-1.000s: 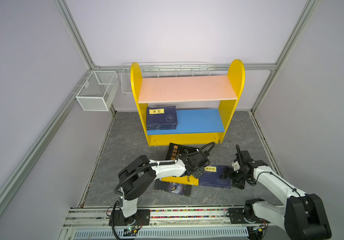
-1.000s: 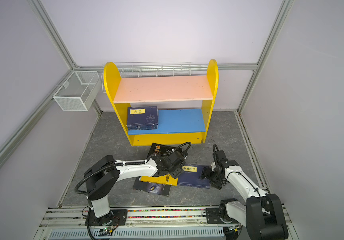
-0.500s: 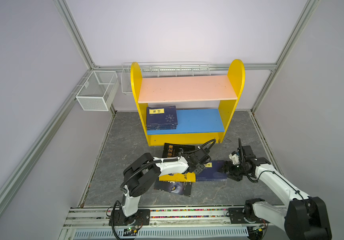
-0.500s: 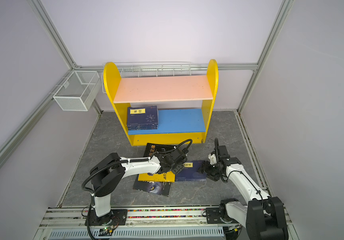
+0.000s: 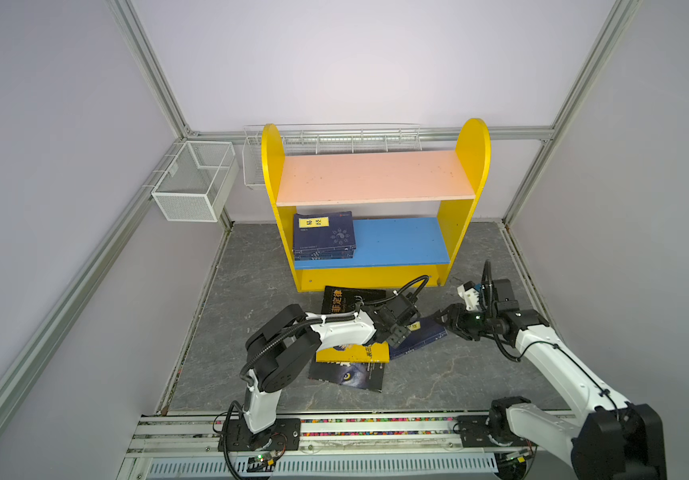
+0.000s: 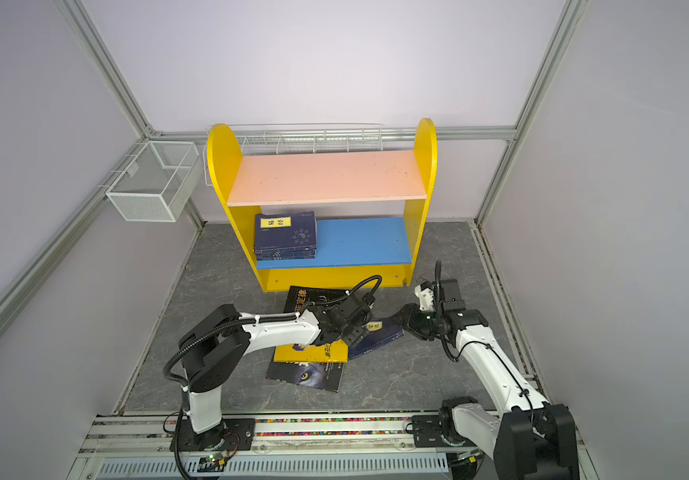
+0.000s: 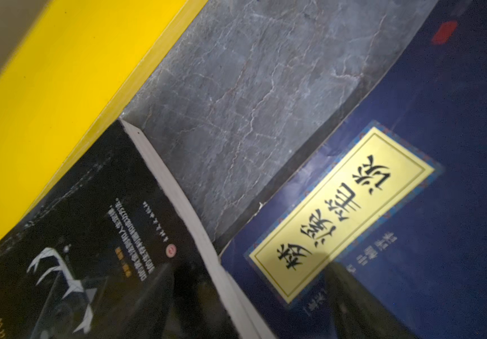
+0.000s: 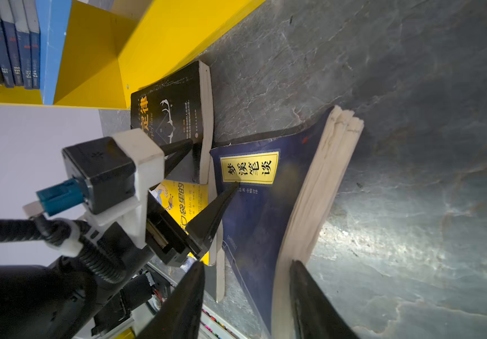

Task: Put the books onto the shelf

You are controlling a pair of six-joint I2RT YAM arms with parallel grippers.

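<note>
Navy book (image 5: 421, 345), on the floor (image 5: 438, 374) before the shelf (image 5: 371, 276), was found at about 8 o'clock from the right gripper (image 5: 438, 322) in a top view, its page edge straddled by jaws parted, not yet clamped, the wide-open left gripper (image 5: 403, 330) touching its cover.

Book stack (image 5: 324, 232) on shelf (image 5: 455, 232) lower board (image 5: 396, 243), left end, 4 loose books (image 5: 351, 376) on floor (image 5: 438, 374) before shelf

Top views: stereo pair high above the base rail (image 5: 376, 428) at 6 o'clock, looking down and forward; the shelf (image 5: 376, 178) at 12 o'clock.
Left wrist: just off the floor (image 7: 251, 88), tight on the navy book (image 7: 442, 176).
Right wrist: low, near, rolled sideways.
Shared: all show the navy book and black book (image 8: 171, 117).
</note>
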